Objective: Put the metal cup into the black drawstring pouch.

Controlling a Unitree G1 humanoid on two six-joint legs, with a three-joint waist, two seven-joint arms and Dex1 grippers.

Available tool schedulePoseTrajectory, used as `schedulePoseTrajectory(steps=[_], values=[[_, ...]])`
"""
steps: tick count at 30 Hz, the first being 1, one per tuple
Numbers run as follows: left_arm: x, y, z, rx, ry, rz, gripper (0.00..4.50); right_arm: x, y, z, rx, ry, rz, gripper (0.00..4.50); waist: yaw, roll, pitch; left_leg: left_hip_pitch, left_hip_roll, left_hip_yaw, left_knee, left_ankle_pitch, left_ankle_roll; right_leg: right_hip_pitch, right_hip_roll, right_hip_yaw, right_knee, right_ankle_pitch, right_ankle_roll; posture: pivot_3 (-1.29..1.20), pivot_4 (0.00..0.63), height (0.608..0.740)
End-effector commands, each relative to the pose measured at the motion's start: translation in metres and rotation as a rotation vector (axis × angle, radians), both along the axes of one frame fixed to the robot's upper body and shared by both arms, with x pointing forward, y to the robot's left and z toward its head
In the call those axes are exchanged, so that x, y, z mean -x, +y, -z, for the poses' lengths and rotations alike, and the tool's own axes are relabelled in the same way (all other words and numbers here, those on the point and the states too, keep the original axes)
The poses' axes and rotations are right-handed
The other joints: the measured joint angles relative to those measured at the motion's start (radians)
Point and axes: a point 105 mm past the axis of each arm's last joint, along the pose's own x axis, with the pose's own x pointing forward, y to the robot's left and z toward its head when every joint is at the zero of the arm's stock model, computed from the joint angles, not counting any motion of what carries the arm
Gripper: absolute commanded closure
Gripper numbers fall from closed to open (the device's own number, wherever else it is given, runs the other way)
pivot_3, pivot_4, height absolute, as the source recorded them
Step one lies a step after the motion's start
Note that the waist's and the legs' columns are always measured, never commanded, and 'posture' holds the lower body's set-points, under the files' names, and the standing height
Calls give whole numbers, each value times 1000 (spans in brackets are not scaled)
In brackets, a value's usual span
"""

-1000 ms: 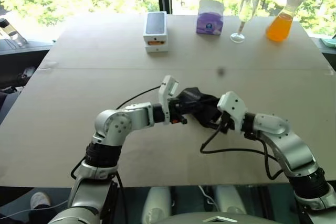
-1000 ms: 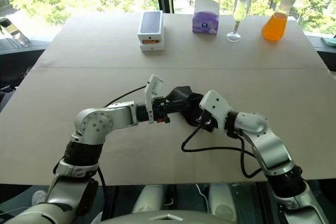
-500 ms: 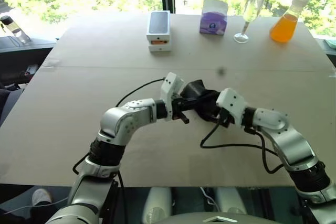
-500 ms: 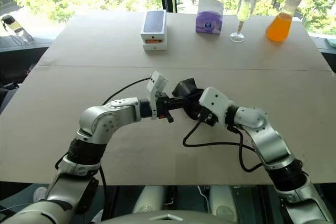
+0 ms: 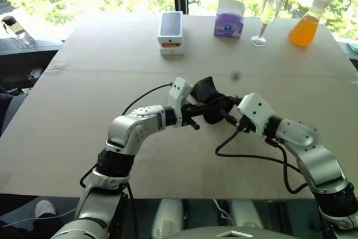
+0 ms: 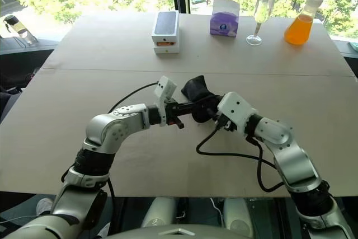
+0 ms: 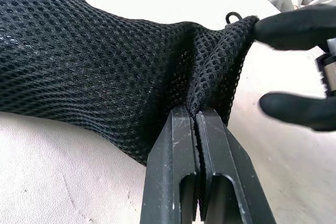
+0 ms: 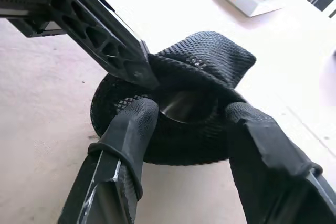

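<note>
The left gripper [image 7: 198, 116] is clamped on the black drawstring pouch [image 7: 94, 72] (mesh fabric). The right gripper [image 8: 191, 124] stands with fingers apart at its mouth, the metal cup [image 8: 181, 106] inside.

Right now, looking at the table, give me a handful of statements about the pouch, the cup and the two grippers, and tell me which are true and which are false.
1. The left gripper is shut on the mesh rim of the black drawstring pouch. True.
2. The shiny metal cup stands beside the tall clear stemmed glass. False: a shiny surface shows inside the pouch's mouth.
3. The right gripper has its fingers spread at the pouch's mouth. True.
4. The flask of orange liquid lies tipped over. False: it stands upright at the table's far edge.
5. The white box with a dark top sits inside the pouch. False: it rests on the table, apart.
</note>
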Motion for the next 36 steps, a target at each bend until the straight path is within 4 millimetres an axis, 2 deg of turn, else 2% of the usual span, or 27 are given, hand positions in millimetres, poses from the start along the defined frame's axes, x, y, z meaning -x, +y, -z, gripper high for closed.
schedulePoseTrajectory(steps=[1,5,11,13,15,18,21,25,36], values=[[1,-3,-12,26,-45,18,4500,10,-6,-17,-34,-44,0,2127,-1,0,0,0,0,0,0,0,0,0,0,0,0,0,0,0,150,737],[2,-1,-14,25,-68,24,4500,9,-27,-23,-129,36,103,2127,-1,0,0,0,0,0,0,0,0,0,0,0,0,0,0,0,150,737],[14,5,-16,-25,-205,92,4500,10,-50,-18,-487,384,205,2127,-3,0,0,0,1,0,0,0,0,0,0,0,1,0,0,0,150,737],[21,11,-11,-54,-222,117,4500,9,-55,-16,-474,376,222,2127,-3,1,0,1,1,1,0,0,0,0,0,1,1,0,-1,0,150,737],[25,17,-5,-80,-218,123,4500,8,-56,-14,-371,307,212,2127,-1,1,0,0,1,1,0,0,1,0,0,1,1,0,-1,0,150,737],[27,30,-2,-105,-214,108,4500,13,-44,-6,-204,219,124,2127,0,1,0,0,0,1,0,-3,5,0,-1,1,1,0,0,0,150,737],[28,37,1,-128,-215,101,4500,18,-32,2,-124,177,54,2127,-2,1,0,0,0,0,0,-3,5,0,0,1,1,0,0,0,150,737],[27,44,1,-137,-211,86,4500,21,-13,8,-118,149,-22,2127,-2,1,0,0,1,1,1,-1,1,0,0,1,1,0,0,0,150,737],[28,49,4,-150,-202,87,4500,14,6,11,-128,115,-71,2127,-1,1,0,1,1,1,1,-1,1,0,0,1,1,0,0,0,150,737]])
